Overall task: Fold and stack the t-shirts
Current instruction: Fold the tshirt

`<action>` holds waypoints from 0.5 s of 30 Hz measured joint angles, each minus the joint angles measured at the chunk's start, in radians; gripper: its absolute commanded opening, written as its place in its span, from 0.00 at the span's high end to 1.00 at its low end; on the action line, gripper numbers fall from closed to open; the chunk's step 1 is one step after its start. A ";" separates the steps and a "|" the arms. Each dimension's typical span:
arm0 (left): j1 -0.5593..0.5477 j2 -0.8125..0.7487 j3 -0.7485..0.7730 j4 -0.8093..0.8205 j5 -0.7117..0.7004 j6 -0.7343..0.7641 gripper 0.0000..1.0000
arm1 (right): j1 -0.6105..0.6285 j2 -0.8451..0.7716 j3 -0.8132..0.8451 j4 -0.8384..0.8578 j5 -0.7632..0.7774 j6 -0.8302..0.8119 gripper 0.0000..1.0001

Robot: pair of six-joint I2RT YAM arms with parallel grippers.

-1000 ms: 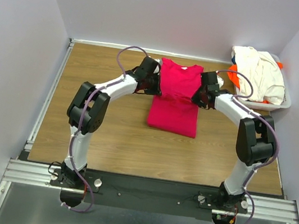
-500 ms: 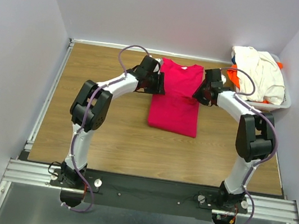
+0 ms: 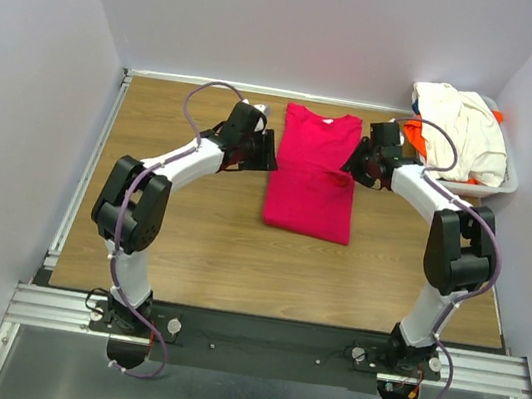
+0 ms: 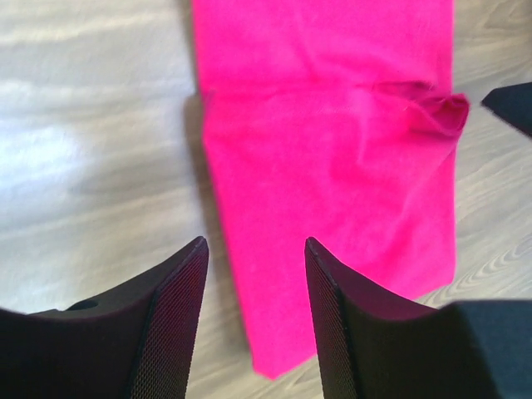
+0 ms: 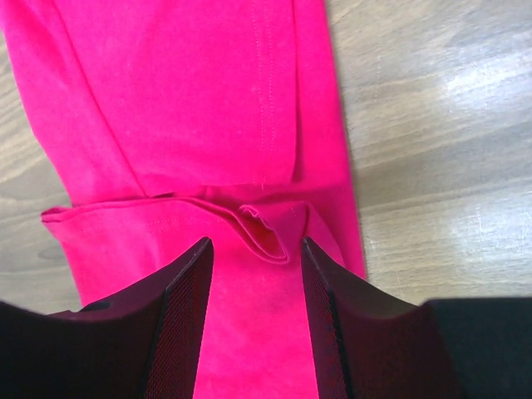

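Observation:
A crimson-pink t-shirt (image 3: 314, 175) lies on the table as a long folded rectangle, its lower half doubled up over the middle. My left gripper (image 3: 266, 149) hovers open beside its left edge, nothing between the fingers; the shirt (image 4: 332, 150) fills the left wrist view. My right gripper (image 3: 354, 165) stands open at the right edge, above a small puckered fold (image 5: 266, 233) in the shirt (image 5: 191, 100). A cream-white t-shirt (image 3: 463, 124) is heaped in the basket over an orange t-shirt (image 3: 417, 137).
A white plastic basket (image 3: 503, 185) sits at the back right corner against the right wall. Grey walls close in the wooden table (image 3: 179, 236) on three sides. A metal rail (image 3: 274, 338) runs along the near edge by the arm bases.
Both grippers have let go of the pink shirt and opened. The left arm has drawn back to the left; the right gripper has hardly moved.

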 measured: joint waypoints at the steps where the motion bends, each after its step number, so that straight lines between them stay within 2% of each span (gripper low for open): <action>1: 0.002 -0.005 -0.010 0.000 0.000 -0.003 0.43 | 0.000 -0.001 -0.001 0.001 -0.003 -0.007 0.47; 7: 0.006 0.055 0.039 -0.008 0.003 0.009 0.43 | 0.001 0.003 -0.001 0.006 -0.009 -0.060 0.55; 15: 0.014 0.228 0.240 -0.044 0.015 0.040 0.44 | 0.001 0.109 0.041 0.015 -0.010 -0.130 0.57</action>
